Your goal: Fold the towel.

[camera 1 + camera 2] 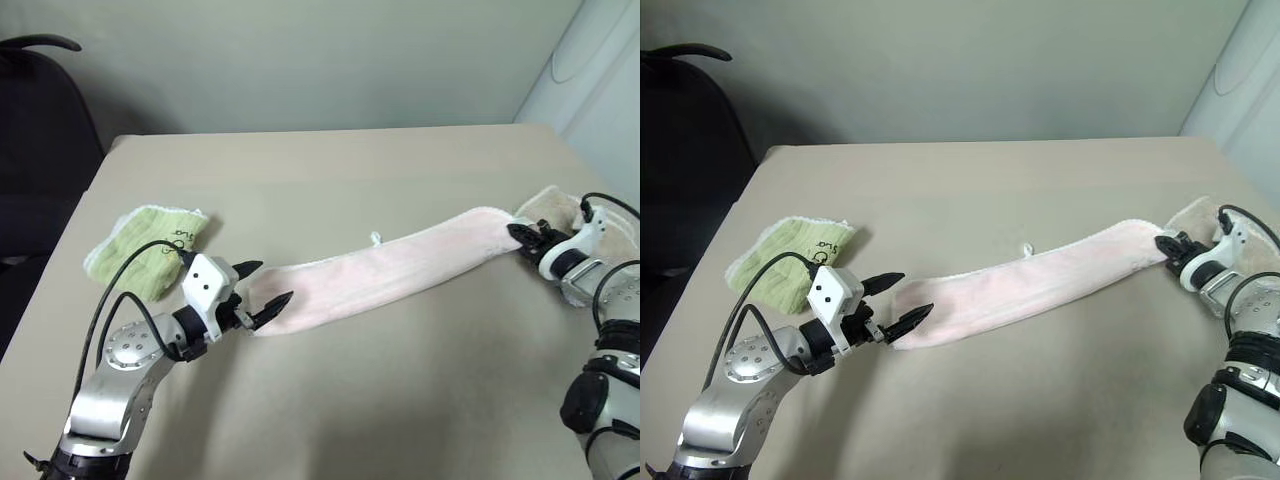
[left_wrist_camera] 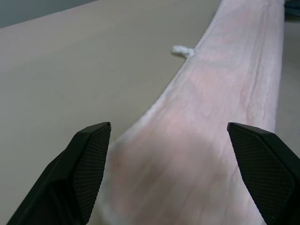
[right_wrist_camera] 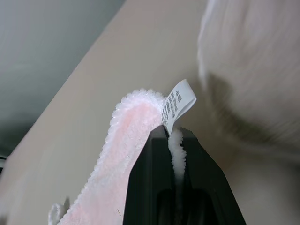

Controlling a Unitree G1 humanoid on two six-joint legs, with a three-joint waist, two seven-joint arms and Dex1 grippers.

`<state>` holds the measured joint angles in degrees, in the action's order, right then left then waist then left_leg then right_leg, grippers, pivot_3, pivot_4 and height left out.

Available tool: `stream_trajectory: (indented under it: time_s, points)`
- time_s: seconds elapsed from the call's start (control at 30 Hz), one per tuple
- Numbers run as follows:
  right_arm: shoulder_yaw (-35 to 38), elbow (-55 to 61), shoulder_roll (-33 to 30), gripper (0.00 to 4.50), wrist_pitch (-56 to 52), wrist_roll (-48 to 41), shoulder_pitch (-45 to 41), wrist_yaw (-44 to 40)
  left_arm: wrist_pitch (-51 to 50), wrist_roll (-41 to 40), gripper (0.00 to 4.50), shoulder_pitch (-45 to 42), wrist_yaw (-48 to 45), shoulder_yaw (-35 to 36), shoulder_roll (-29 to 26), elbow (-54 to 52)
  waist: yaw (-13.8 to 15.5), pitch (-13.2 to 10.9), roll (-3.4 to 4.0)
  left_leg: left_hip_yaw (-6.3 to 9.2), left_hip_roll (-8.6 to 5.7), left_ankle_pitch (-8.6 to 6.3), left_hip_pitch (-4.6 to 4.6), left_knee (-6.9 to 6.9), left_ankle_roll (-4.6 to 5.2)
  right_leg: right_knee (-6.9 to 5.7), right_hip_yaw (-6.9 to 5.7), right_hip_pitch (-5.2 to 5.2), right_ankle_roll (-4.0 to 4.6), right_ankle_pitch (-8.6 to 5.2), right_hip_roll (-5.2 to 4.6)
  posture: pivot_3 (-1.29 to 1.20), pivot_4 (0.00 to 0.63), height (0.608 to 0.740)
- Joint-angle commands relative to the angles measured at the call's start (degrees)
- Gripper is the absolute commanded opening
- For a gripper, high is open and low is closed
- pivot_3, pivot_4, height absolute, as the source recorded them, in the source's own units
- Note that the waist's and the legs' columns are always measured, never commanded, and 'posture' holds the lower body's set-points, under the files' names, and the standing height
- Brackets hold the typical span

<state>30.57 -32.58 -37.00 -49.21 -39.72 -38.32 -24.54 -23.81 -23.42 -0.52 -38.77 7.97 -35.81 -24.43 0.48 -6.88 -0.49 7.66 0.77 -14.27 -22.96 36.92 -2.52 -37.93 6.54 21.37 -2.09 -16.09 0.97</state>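
The towel [image 1: 400, 272] lies on the counter [image 1: 330, 180] as a long strip running left to right. The right end effector [image 1: 527, 238] pinches its right end. The left end effector [image 1: 262, 292], jaws wide, sits right at the free left end, so it is nearest for the next grasp.

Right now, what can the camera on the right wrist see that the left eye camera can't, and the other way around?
Right wrist view alone: a small white printed care label at the pink towel's end, where the right hand is shut on the edge. Left eye view alone: the green towel and the left hand open at the pink towel's other end. Both: the pink towel, the table, the beige towel.
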Motion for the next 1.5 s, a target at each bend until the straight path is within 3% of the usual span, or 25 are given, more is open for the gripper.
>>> stream_trajectory:
  time_s: [0.03,0.3,0.43,0.7,0.8,1.0,1.17,1.3,1.43,1.5]
  points:
    - [-9.45,10.17,-2.72,0.03,5.96,5.43,-0.02,-8.17,1.08,0.21,4.3,-0.93,-0.44,0.02,-0.19,-0.4,-0.19,-0.04,0.06,0.0,0.0,-0.01,0.0,0.0,0.02,-0.02,0.0,0.01,0.0,0.0,0.01,0.0,0.15,0.74]
    - [-34.98,31.82,-7.33,0.03,25.55,24.18,5.68,-22.85,0.82,0.48,4.3,-0.94,-0.03,-0.19,0.15,-0.9,-0.32,-0.09,0.14,0.03,0.02,-0.02,-0.03,0.05,0.03,0.0,-0.03,-0.01,-0.03,-0.01,0.02,0.0,0.15,0.74]
    - [-44.43,35.24,-7.06,0.03,33.54,33.0,8.84,-25.36,0.63,0.6,4.3,-0.52,0.61,-0.52,0.69,-1.61,-0.18,-0.07,0.12,0.07,0.03,-0.04,-0.04,0.07,0.06,0.01,-0.05,-0.03,-0.03,-0.01,0.0,0.0,0.15,0.74]
    - [-46.76,35.88,-2.96,0.03,34.05,34.5,11.47,-27.06,0.73,0.59,4.3,1.49,1.26,0.33,1.06,-2.58,-0.15,-0.06,0.09,0.03,0.02,0.05,-0.05,0.09,-0.1,0.01,-0.03,-0.02,-0.06,-0.02,-0.02,0.0,0.15,0.74]
    - [-45.83,35.6,-2.44,0.68,33.19,33.95,11.7,-27.31,0.75,0.48,4.3,1.64,1.56,0.14,1.17,-2.69,-0.13,-0.05,0.07,0.03,0.02,0.06,-0.05,0.09,-0.12,0.02,-0.04,-0.04,-0.06,-0.02,-0.02,0.0,0.15,0.74]
    - [-39.71,36.74,-1.42,2.57,31.69,29.05,12.36,-27.27,0.86,0.47,4.3,1.46,1.66,-0.27,1.4,-2.44,-0.07,-0.05,0.07,0.03,0.02,0.08,-0.05,0.09,-0.16,0.02,-0.03,-0.04,-0.06,-0.02,-0.02,0.0,0.15,0.74]
    - [-27.95,39.81,-2.78,2.57,23.49,15.83,13.09,-29.99,0.17,-1.23,4.3,2.17,2.15,1.79,2.08,-2.05,-0.01,-0.05,0.07,0.0,0.0,0.13,-0.06,0.08,-0.25,0.04,-0.03,-0.05,-0.06,-0.02,-0.01,0.0,0.15,0.74]
    - [-23.09,38.9,-2.85,1.64,17.29,9.94,12.67,-29.57,-0.98,-3.14,4.3,3.07,2.56,3.17,3.2,-1.88,-0.01,-0.03,0.04,-0.02,0.0,0.15,-0.03,0.09,-0.3,0.06,-0.02,-0.1,-0.07,-0.04,0.02,0.0,0.15,0.74]
    - [-27.25,32.08,0.65,0.24,19.43,14.64,12.29,-27.52,-5.01,-8.47,4.3,3.43,3.83,4.76,5.49,-2.27,-0.1,0.01,-0.03,-0.01,0.03,0.16,0.03,0.08,-0.31,0.04,-0.01,-0.11,-0.08,-0.04,0.04,0.0,0.15,0.74]
    - [-30.46,27.22,2.71,0.03,22.84,18.67,12.08,-26.65,-7.71,-11.23,4.3,3.67,5.06,5.88,6.32,-2.55,-0.16,0.03,-0.05,0.0,0.03,0.15,0.06,0.08,-0.3,0.02,0.0,-0.12,-0.08,-0.04,0.04,0.0,0.15,0.74]
